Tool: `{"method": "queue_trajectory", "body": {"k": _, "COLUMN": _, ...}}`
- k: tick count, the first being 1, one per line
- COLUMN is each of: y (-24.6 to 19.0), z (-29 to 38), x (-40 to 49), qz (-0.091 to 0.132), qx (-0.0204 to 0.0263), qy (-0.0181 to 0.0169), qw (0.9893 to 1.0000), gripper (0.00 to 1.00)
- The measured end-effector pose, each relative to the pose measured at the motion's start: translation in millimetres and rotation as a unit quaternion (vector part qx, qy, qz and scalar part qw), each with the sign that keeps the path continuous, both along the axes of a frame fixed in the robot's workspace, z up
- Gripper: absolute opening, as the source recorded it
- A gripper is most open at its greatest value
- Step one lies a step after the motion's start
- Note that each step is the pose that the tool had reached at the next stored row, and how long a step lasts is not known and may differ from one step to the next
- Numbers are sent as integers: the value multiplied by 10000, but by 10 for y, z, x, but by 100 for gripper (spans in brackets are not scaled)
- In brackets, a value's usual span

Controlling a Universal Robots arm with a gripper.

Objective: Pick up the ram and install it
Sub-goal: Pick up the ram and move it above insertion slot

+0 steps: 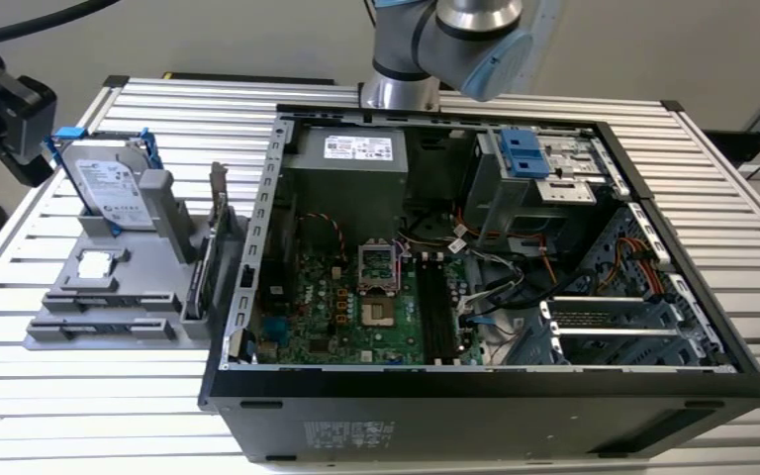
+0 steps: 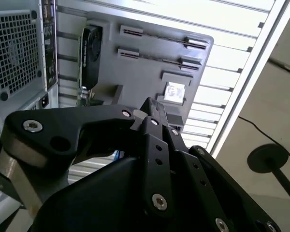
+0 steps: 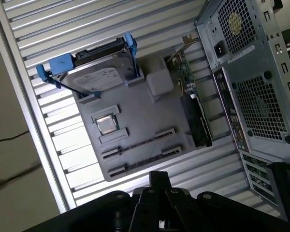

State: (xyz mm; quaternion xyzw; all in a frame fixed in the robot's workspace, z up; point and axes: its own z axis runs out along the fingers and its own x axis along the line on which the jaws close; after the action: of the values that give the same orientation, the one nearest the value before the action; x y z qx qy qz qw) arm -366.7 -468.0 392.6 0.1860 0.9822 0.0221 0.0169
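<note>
In both wrist views we see the black metal gripper (image 2: 146, 110) (image 3: 157, 175), jaws together, empty; beyond them a thin dark ram stick (image 3: 137, 141), label hidden.

No readable text, numbers or signs.

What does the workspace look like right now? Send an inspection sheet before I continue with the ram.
Surface: slatted metal table carrying the open computer case and a grey parts tray.
Job's things: ram, a thin dark strip on edge in a tray slot, untouched.
Clutter: hard drive with blue rails, chip and upright card on the tray.
Grippers: gripper hovers above the tray's slotted end, holding nothing visible.
Cables: wire bundles inside the case; one cable on the floor.
Surroundings: floor stand beside the table.
</note>
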Motion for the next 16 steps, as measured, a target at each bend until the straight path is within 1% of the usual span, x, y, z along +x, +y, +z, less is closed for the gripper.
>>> {"method": "queue_trajectory", "body": {"k": 6, "y": 0, "z": 1, "x": 0, "qz": -222, "qx": -1, "qy": 2, "qw": 9998, "gripper": 0}}
{"method": "queue_trajectory", "body": {"k": 16, "y": 0, "z": 0, "x": 0, "qz": -558, "qx": 0, "qy": 15, "qw": 9984, "gripper": 0}}
